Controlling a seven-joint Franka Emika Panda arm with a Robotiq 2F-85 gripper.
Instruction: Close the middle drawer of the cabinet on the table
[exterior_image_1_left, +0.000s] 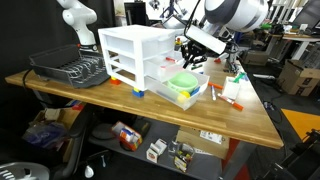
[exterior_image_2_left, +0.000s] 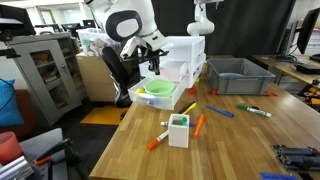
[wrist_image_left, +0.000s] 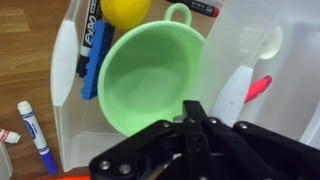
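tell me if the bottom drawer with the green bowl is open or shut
Open. The bottom drawer juts well out of the cabinet, and the green bowl inside lies uncovered in the wrist view.

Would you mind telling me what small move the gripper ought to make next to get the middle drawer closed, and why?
Probably a short horizontal push toward the cabinet. The gripper, apparently shut, hangs over the green bowl in the pulled-out bottom drawer, just in front of the middle drawer, whose front seems to stick out from the frame.
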